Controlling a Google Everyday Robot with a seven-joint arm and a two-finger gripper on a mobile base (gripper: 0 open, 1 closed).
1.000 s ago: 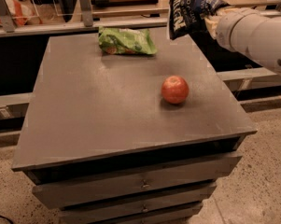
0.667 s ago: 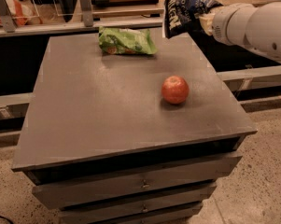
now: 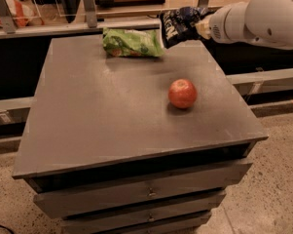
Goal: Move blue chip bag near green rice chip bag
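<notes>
Camera view, far right of table point(image 3: 112, 116): gripper point(image 3: 201, 27) at end of white arm point(image 3: 263, 13), pinched on right end of blue chip bag point(image 3: 177, 26), holding it in the air above the far edge. Blue chip bag just right of green rice chip bag point(image 3: 131, 43), facing edges close or touching, cannot tell which; green rice chip bag lying flat at far centre of tabletop. Red apple point(image 3: 182, 93) resting right of centre, well apart from both bags; drawer fronts point(image 3: 146, 191) below near edge.
</notes>
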